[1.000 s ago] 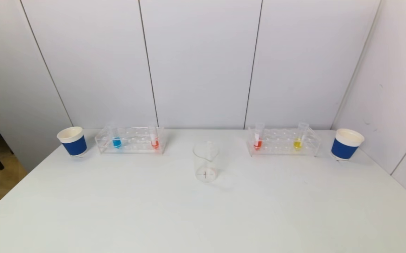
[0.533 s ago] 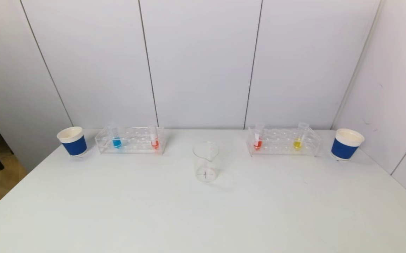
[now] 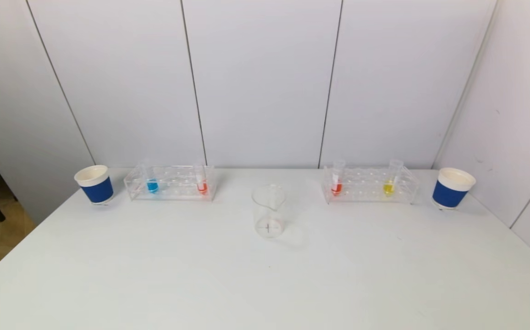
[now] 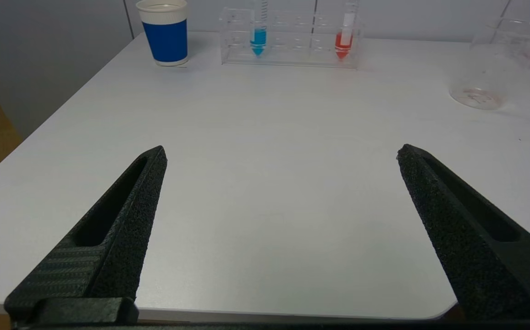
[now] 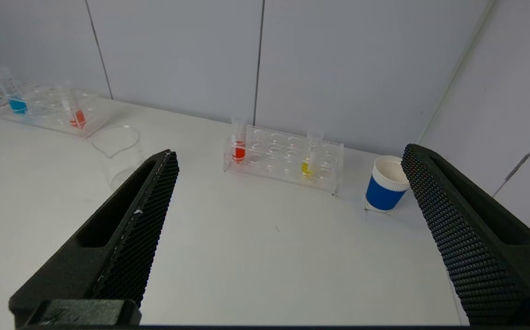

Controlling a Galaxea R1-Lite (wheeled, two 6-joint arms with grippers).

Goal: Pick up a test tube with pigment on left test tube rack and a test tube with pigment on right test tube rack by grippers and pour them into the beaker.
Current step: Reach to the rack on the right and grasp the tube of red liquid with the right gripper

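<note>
The clear left rack [image 3: 169,183] stands at the back left with a blue tube [image 3: 152,185] and a red tube [image 3: 202,186]. The clear right rack [image 3: 369,185] stands at the back right with a red tube [image 3: 336,187] and a yellow tube [image 3: 388,187]. An empty glass beaker [image 3: 268,211] stands between them, nearer me. Neither arm shows in the head view. My left gripper [image 4: 281,153] is open and empty over the table's near left edge, far from the left rack [image 4: 290,39]. My right gripper [image 5: 290,153] is open and empty, short of the right rack [image 5: 283,158].
A blue paper cup [image 3: 94,184] stands left of the left rack and another blue cup [image 3: 451,188] right of the right rack. White wall panels close the back and right side. The table's left edge [image 3: 26,238] drops to the floor.
</note>
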